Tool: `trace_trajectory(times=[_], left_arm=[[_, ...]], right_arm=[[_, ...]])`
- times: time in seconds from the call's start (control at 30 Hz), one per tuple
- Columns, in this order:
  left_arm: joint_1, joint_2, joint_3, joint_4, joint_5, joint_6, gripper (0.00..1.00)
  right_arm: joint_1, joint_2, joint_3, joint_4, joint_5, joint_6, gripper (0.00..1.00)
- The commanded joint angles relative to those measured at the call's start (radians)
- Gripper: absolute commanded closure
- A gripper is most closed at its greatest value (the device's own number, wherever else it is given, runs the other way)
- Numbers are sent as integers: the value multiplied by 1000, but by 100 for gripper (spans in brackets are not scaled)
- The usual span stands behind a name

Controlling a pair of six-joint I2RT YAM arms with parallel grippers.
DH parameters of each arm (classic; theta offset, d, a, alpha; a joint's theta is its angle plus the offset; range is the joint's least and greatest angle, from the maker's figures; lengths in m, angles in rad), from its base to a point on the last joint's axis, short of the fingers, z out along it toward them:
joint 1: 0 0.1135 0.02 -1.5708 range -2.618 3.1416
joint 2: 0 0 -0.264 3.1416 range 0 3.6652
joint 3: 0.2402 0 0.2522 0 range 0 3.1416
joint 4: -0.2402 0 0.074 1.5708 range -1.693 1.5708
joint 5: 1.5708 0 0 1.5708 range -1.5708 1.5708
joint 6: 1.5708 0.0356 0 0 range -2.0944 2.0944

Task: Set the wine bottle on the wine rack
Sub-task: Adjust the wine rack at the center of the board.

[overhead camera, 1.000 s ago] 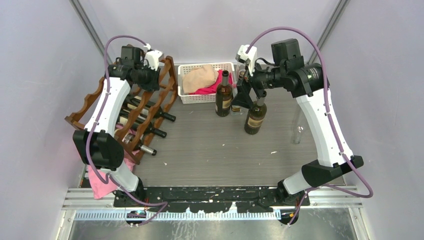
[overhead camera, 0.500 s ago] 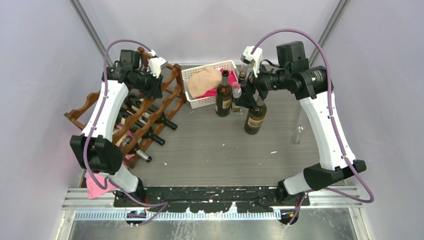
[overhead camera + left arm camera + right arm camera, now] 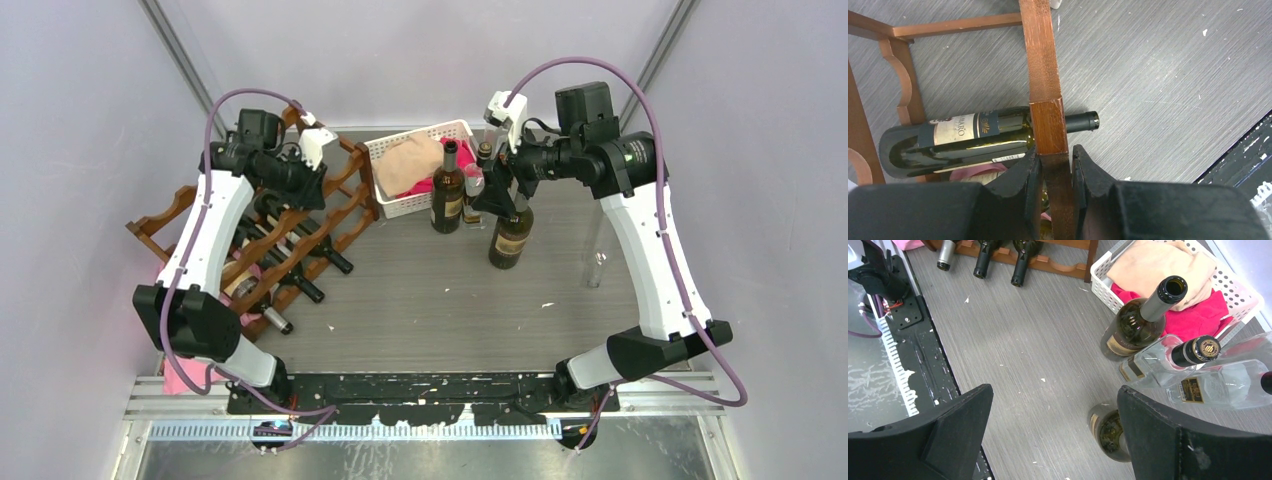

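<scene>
The reddish-brown wine rack (image 3: 333,196) stands at the left with three bottles lying in it. My left gripper (image 3: 318,174) is shut on the rack's scalloped top front rail, which passes between the jaws (image 3: 1054,152). A green labelled bottle (image 3: 963,137) lies in the rack just beyond the rail. My right gripper (image 3: 497,190) is wide open above an upright dark wine bottle (image 3: 511,237). In the right wrist view that bottle (image 3: 1105,432) sits partly under the right finger, off the middle of the gripper (image 3: 1055,390).
A second upright dark bottle (image 3: 448,195) and three clear bottles (image 3: 1168,362) stand by the white basket (image 3: 403,207) of cloths, which touches the rack's far end. A small clear glass (image 3: 597,265) stands at the right. A pink cloth (image 3: 185,375) lies near the left base.
The left gripper has swung the rack's far end to the right and nearer, and the basket has tilted and shifted right. The right gripper has shifted slightly and stayed open.
</scene>
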Motion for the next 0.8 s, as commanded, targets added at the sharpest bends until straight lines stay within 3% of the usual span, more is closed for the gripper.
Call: trace_trajectory(times=[0.0, 0.07, 0.13, 0.3, 0.5, 0.77], left_arm=[[-26, -83, 13, 13, 106, -15, 69], [-26, -118, 4, 71, 100, -90, 49], [-26, -168, -22, 153, 103, -156, 36], [-26, -325, -111, 385, 45, -311, 10], [-26, -416, -150, 517, 95, -588, 2], [-26, -557, -387, 833, 172, -986, 1]], right_arm=[[-8, -32, 23, 17, 3, -9, 0], [-9, -40, 23, 8, 5, -13, 0], [-10, -53, 11, 11, 20, -15, 0], [-20, -94, -45, 80, 102, 50, 0], [-72, -122, -93, 113, 204, 156, 0], [-105, -139, -178, 88, 387, 163, 1]])
